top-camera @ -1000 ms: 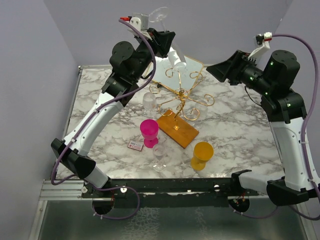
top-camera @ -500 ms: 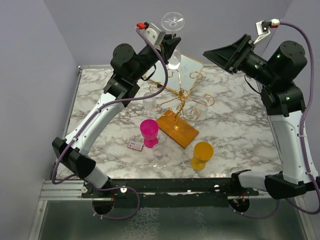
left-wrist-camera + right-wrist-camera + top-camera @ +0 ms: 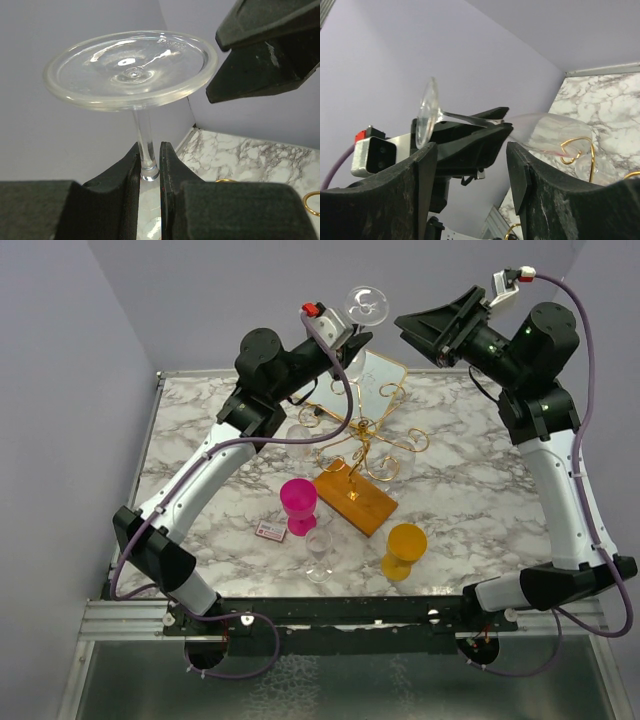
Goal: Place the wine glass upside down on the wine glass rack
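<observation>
Marble-patterned counter (image 3: 470, 500) carries, nearest the arm bases, a clear stemmed glass (image 3: 320, 552) and a yellow goblet (image 3: 405, 550), both upright. Just behind them stand a pink goblet (image 3: 298, 502) and a small white and red box (image 3: 270, 531). The wine glass rack (image 3: 358, 502) sits mid-counter, with its gold wire arms curling above the orange-brown wooden base. A gold-framed mirror (image 3: 385, 375) lies behind it.

Farther back and high above the counter, the left hand (image 3: 352, 340) is clamped on the stem of the wine glass (image 3: 367, 303). The foot is uppermost and the bowl hangs over the mirror, beyond the rack and clear of its wires. In the left wrist view both fingers (image 3: 125, 175) press the stem next to the bowl. The right hand (image 3: 412, 330) hovers close beside it, its jaws spread wide and gripping nothing.
</observation>
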